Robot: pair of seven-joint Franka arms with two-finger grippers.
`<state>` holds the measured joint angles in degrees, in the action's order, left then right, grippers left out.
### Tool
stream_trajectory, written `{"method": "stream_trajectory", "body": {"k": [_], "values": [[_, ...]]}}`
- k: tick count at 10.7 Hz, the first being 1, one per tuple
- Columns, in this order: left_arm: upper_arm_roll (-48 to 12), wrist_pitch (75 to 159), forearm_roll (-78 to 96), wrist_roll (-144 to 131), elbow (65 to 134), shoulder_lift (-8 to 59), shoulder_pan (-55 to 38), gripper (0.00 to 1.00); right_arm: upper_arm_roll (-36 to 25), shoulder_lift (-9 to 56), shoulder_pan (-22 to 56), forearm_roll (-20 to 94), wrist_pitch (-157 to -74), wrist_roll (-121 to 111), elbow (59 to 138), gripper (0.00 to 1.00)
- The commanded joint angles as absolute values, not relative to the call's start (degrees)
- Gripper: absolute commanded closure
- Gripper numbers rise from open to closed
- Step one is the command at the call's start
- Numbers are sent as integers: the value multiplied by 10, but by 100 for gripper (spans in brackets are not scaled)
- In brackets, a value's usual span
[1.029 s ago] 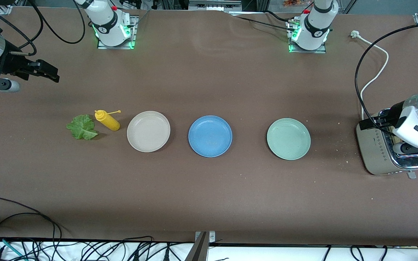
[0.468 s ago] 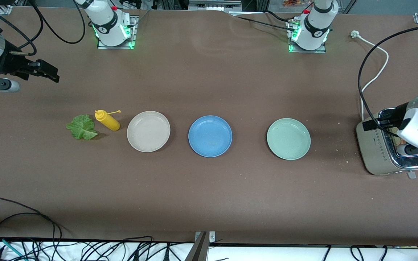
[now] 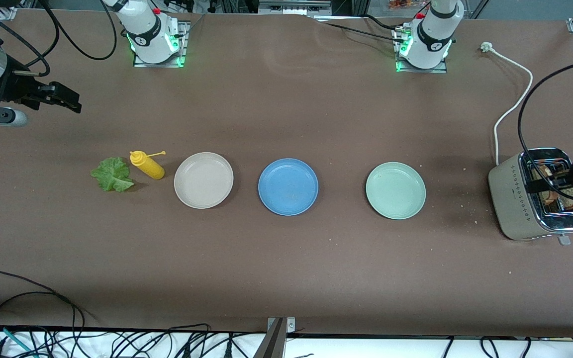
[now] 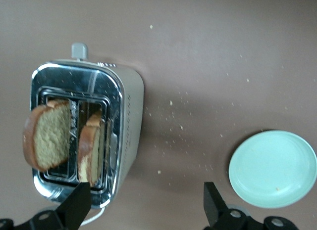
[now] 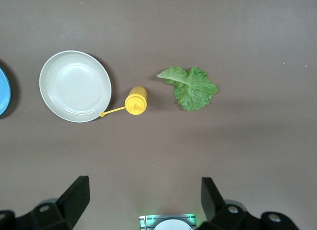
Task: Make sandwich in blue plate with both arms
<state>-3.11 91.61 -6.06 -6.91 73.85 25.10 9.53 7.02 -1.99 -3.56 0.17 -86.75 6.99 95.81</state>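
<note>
Hanging open over the toaster [image 4: 84, 136], the left pincer [image 4: 143, 203] shows only fingertips; right pincer [image 5: 143, 198] likewise open.

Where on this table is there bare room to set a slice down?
The blue plate is bare, as are the beige-white plate and mint-green plate. A wide bare strip lies between the plates and the front camera. It is clear of the lettuce leaf and yellow bottle.

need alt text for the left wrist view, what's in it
Seen from above, a silver two-slot toaster stands on a brown table with two slices of brown bread sticking up out of its slots. A pale mint-green plate lies empty beside it, and the open left gripper hangs over the toaster.
</note>
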Motion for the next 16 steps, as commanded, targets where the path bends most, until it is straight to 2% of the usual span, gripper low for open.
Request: {"method": "stream_trajectory", "body": {"k": [1, 6, 16], "values": [[-35, 959, -76, -34, 729, 272, 119, 0, 69, -21, -37, 14, -861, 70, 954, 0], [-33, 959, -104, 3, 732, 307, 152, 0, 69, -21, -37, 15, -861, 69, 954, 0], [-33, 935, -129, 2, 763, 342, 161, 4, 68, -21, -37, 15, -861, 68, 954, 0]]}}
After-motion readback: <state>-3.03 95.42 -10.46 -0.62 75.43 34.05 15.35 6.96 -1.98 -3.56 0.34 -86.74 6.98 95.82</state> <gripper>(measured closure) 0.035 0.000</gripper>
